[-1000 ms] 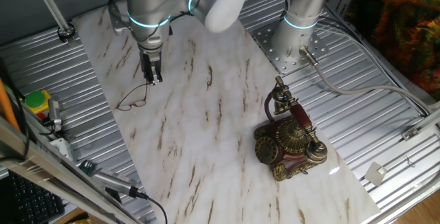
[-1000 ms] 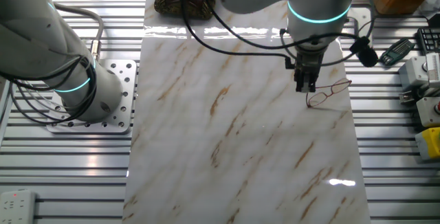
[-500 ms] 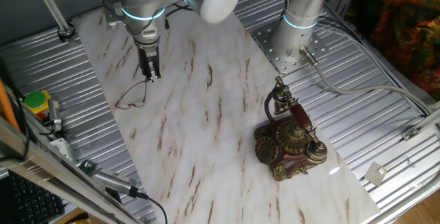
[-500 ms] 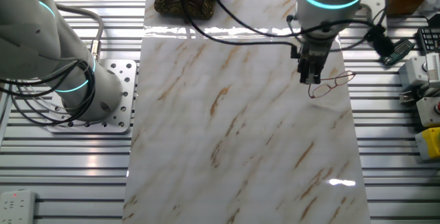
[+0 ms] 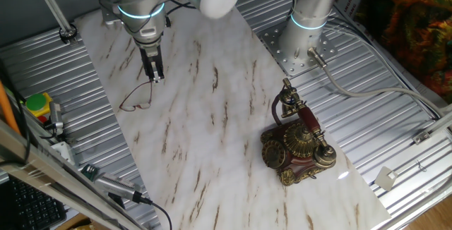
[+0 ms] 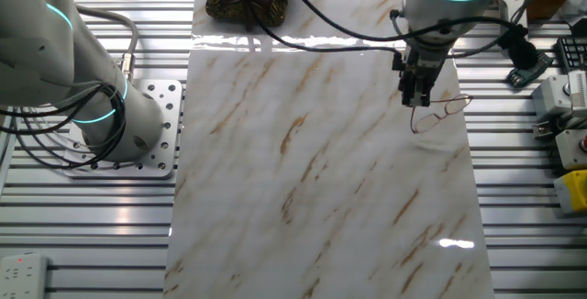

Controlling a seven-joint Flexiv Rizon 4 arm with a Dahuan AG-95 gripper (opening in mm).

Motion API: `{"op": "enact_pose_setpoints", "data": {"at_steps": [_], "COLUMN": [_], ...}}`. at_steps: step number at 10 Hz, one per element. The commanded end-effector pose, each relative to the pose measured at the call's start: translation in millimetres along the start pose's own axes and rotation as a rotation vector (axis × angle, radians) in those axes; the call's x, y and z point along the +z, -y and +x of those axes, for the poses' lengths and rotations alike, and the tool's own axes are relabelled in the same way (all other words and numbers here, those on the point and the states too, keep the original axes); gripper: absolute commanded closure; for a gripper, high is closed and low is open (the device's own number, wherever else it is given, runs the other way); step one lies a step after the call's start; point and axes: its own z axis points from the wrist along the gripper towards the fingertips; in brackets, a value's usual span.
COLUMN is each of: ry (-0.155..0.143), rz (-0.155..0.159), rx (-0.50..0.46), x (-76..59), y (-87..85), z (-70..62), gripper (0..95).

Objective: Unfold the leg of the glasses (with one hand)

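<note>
Upper left of one fixed view: the gripper (image 5: 157,79) points down, its narrow fingers close together at the upper end of the glasses (image 5: 135,101); it grips the frame. The glasses hang above the marble board (image 5: 212,131). Lower right: an antique telephone (image 5: 296,145).

An ornate antique telephone (image 5: 296,145) stands on the marble board (image 5: 205,138), a yellow box (image 5: 37,106) lying far from it.

Thin reddish-brown wire glasses (image 5: 135,104) (image 6: 438,114) held above marble slab.
</note>
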Motion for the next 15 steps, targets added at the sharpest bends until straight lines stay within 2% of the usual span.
{"op": "enact_pose_setpoints", "data": {"at_steps": [1,2,5,9,11,13,15], "ry": [-0.002,-0.006,-0.048,-0.07,-0.099,-0.112,-0.111], "rz": [0.003,0.003,0.01,0.012,0.01,0.013,0.01], "rx": [-0.001,-0.001,0.007,0.009,0.011,0.012,0.013], "x": [-3.1,-3.8,-5.5,-6.5,-7.8,-9.1,-10.8], "y": [2.0,2.3,3.5,3.5,3.1,2.7,2.3], "z": [2.8,2.7,3.2,3.4,4.1,4.8,6.0], "gripper": [95.0,95.0,95.0,95.0,95.0,95.0,95.0]}}
